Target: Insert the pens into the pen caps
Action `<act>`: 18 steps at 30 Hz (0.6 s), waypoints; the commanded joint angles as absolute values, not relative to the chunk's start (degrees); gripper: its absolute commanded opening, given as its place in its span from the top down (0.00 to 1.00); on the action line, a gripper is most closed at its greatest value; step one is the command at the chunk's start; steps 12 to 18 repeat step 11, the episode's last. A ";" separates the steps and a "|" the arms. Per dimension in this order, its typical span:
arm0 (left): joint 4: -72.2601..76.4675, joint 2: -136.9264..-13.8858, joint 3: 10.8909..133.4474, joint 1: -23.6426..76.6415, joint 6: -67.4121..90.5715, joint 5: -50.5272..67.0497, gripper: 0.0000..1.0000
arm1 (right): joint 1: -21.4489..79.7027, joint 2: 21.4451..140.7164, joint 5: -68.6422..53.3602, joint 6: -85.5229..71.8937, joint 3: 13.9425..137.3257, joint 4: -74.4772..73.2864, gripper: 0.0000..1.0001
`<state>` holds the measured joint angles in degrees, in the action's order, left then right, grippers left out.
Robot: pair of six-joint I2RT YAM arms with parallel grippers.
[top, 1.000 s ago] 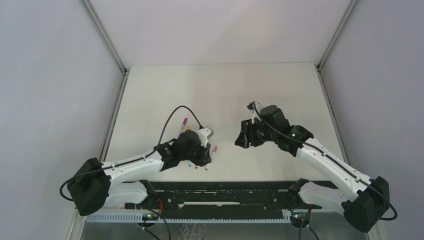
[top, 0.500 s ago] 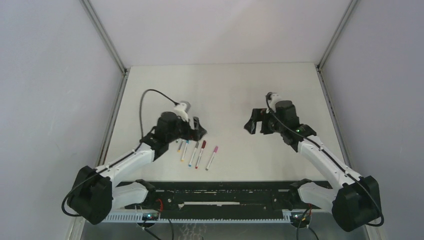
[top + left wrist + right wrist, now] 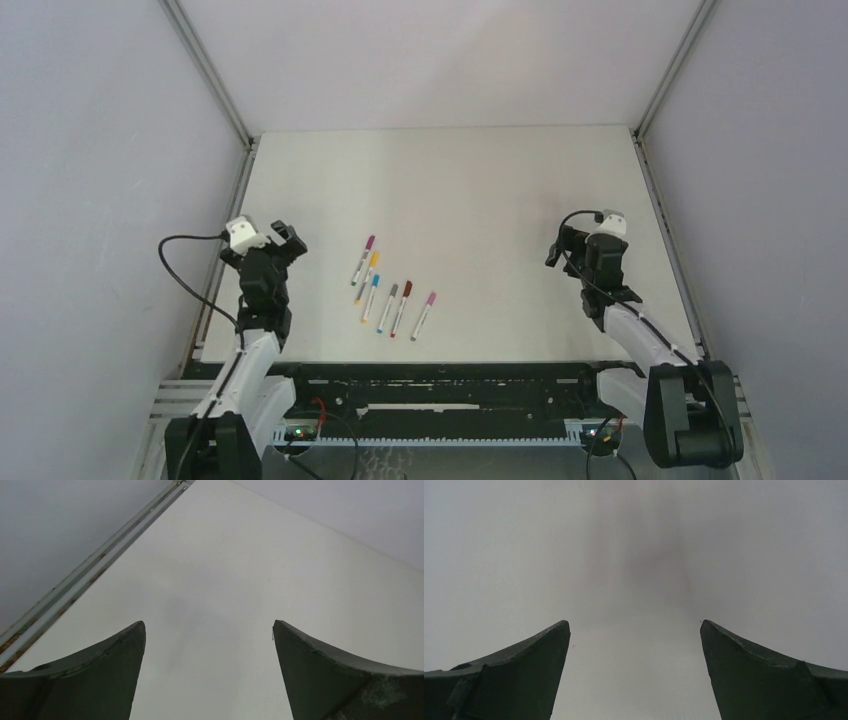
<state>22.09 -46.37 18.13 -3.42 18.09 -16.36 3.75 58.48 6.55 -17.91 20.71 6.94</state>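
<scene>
Several pens lie side by side in a slanted row at the middle of the table in the top view, from the magenta-ended pen [image 3: 363, 259] to the pink-ended pen [image 3: 424, 315]. Each white barrel carries a short coloured pen cap [image 3: 406, 289] on its far end. My left gripper [image 3: 288, 240] is folded back by the table's left edge, well left of the row, open and empty [image 3: 208, 625]. My right gripper [image 3: 558, 247] stands near the right side, open and empty [image 3: 634, 622]. Neither wrist view shows pens.
The white table [image 3: 460, 180] is bounded by metal rails on the left [image 3: 228, 235] and right [image 3: 662, 220], with grey walls around. The left wrist view shows the rail [image 3: 95, 562] close on its left. The black mounting bar [image 3: 440, 385] runs along the near edge.
Both arms have drawn back from the table's middle to its sides, and both grippers have opened wide. The pens, partly covered by the left arm before, now lie in plain view.
</scene>
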 commanded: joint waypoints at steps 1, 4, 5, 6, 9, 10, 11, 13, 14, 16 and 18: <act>34.65 -51.46 11.62 -4.11 10.39 -18.96 0.03 | 3.55 63.25 10.57 -15.18 22.70 19.92 0.00; 39.97 -54.72 10.25 -4.18 9.52 -16.62 0.03 | 3.61 67.23 10.25 -14.42 23.93 22.16 0.00; 42.24 -54.84 9.42 -4.15 9.24 -16.12 0.03 | 3.56 68.13 10.26 -14.07 23.94 23.10 0.00; 45.36 -55.18 8.40 -4.14 9.16 -15.81 0.03 | 3.58 68.89 10.30 -13.78 23.97 23.93 0.00; 48.52 -55.11 7.14 -4.25 7.89 -14.89 0.02 | 3.57 70.91 10.57 -13.15 23.92 26.20 0.00; 49.42 -55.13 6.79 -4.22 7.30 -14.79 0.02 | 3.47 71.64 10.44 -13.09 23.96 26.83 0.00; 50.46 -55.16 6.36 -4.24 6.74 -14.88 0.02 | 3.43 72.42 10.02 -13.14 24.10 27.25 0.00; 50.46 -55.16 6.36 -4.24 6.74 -14.88 0.02 | 3.43 72.42 10.02 -13.14 24.10 27.25 0.00; 50.46 -55.16 6.36 -4.24 6.74 -14.88 0.02 | 3.43 72.42 10.02 -13.14 24.10 27.25 0.00; 50.46 -55.16 6.36 -4.24 6.74 -14.88 0.02 | 3.43 72.42 10.02 -13.14 24.10 27.25 0.00; 50.46 -55.16 6.36 -4.24 6.74 -14.88 0.02 | 3.43 72.42 10.02 -13.14 24.10 27.25 0.00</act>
